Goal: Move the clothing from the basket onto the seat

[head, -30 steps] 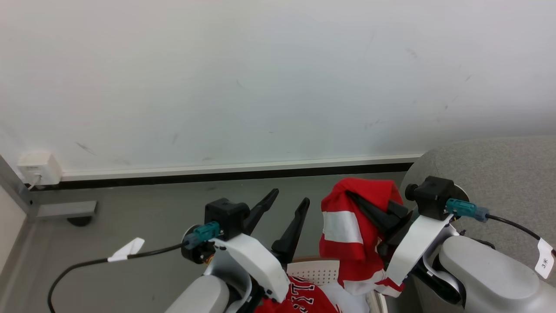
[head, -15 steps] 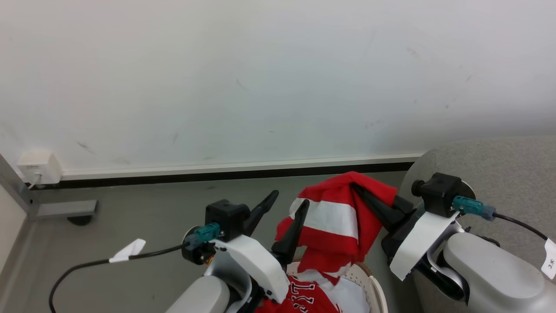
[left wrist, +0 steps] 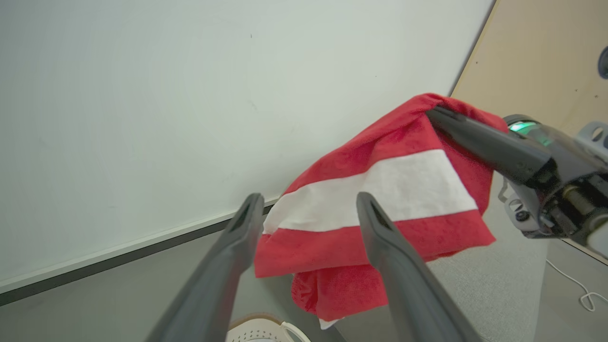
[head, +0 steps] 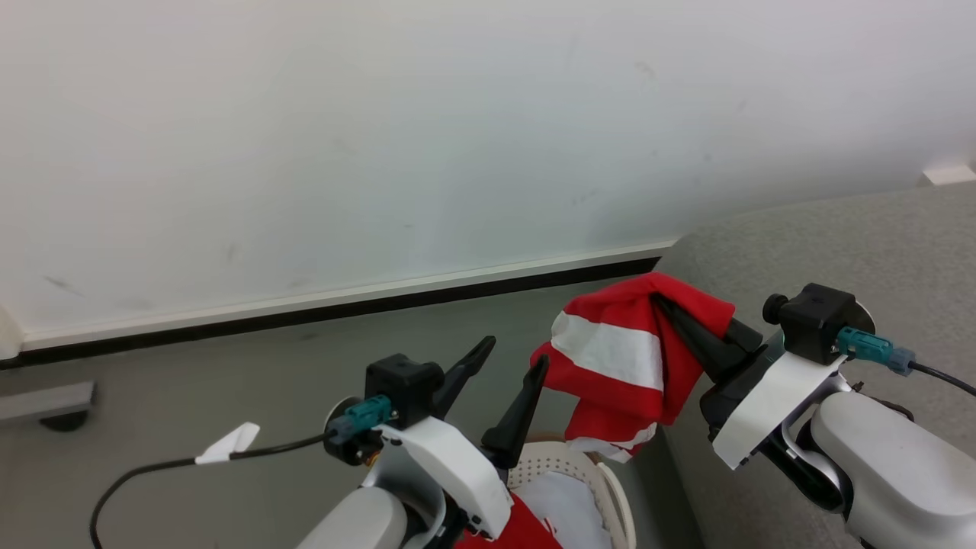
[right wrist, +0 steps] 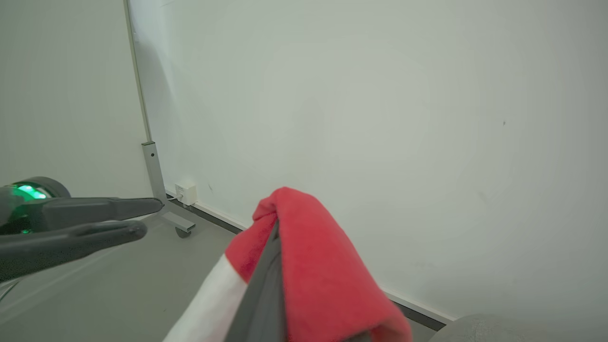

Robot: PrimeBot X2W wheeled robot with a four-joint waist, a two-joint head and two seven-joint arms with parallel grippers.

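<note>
Grey floor [head: 229,396] bearing basket [head: 560,463] and seat [head: 839,244]

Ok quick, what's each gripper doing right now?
Left gripper: open, holding nothing.
Right gripper: closed on the red garment.

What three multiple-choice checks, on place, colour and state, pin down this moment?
1. Where is the red garment? A hanging in the air beside the seat; B spread flat on the seat; C pinned under the seat.
2. Its broad stripe is: A black; B white; C yellow.
3. The left gripper is: A shut on cloth; B shut, empty; C open, gripping nothing.
1 A, it dangles from the shut right gripper; 2 B, a white band crosses the red; 3 C, its jaws stand wide apart.
</note>
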